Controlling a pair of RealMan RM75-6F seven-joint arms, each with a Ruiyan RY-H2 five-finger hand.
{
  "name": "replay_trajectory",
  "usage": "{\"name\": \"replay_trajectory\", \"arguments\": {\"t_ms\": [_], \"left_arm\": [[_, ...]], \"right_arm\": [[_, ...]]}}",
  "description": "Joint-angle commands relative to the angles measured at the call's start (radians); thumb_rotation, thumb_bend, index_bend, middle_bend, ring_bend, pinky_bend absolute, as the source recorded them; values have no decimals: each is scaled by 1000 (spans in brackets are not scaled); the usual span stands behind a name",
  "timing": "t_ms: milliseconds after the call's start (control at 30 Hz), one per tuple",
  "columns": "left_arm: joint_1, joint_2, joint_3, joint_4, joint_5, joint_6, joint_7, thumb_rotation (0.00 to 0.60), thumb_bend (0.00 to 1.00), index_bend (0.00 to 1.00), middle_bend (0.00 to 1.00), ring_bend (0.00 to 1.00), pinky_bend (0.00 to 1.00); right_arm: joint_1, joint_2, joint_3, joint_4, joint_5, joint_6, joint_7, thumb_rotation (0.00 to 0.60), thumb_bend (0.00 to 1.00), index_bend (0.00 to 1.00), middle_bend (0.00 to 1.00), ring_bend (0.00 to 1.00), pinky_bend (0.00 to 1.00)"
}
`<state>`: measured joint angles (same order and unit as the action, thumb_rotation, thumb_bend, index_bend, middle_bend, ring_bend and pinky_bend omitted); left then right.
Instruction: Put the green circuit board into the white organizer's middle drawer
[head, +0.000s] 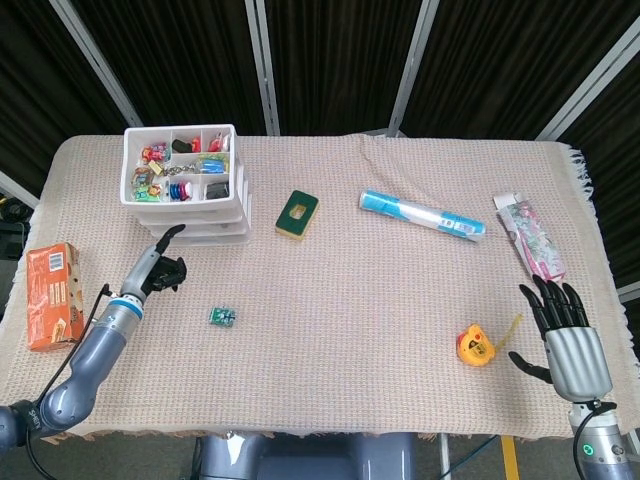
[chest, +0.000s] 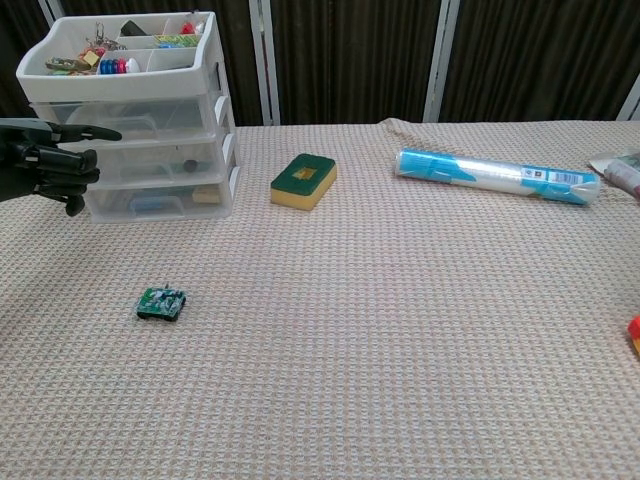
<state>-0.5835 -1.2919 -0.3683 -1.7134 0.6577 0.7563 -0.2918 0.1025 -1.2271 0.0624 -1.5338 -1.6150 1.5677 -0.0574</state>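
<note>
Board (head: 223, 317), green, lies on the cloth in front of the white organizer (head: 186, 185), well apart. My left hand (head: 159, 270) hovers before the drawers, one finger out, others curled, empty. Right hand (head: 567, 340) open, far off.

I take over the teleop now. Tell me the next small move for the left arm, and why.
Probably ease the left robot hand forward to the middle drawer's handle and pull it open. All three drawers of the white organizer look closed, the robot hand holds nothing with one finger pointing at the drawer fronts, and the green circuit board lies untouched on the cloth.
</note>
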Motion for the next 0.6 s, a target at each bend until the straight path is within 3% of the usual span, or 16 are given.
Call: {"name": "replay_trajectory", "arguments": {"t_ms": [33,367,600], "left_arm": [[-16,-18,3,11,-12,8,11,600,755,0,950,904,670],[-42,-72,-4,50,-35,53,22,600,754,0,952,904,670],[-54,-89,-16,75,-51,25,0,600,755,14,952,904,670]], "right_arm": [[0,1,-1,0,-1,1,2,600,0,89,0,0,0],[0,0,-1,3,-3,3,1,600,0,90,0,0,0],[0,0,-1,3,-4,2,-1,600,0,90,0,0,0]]}}
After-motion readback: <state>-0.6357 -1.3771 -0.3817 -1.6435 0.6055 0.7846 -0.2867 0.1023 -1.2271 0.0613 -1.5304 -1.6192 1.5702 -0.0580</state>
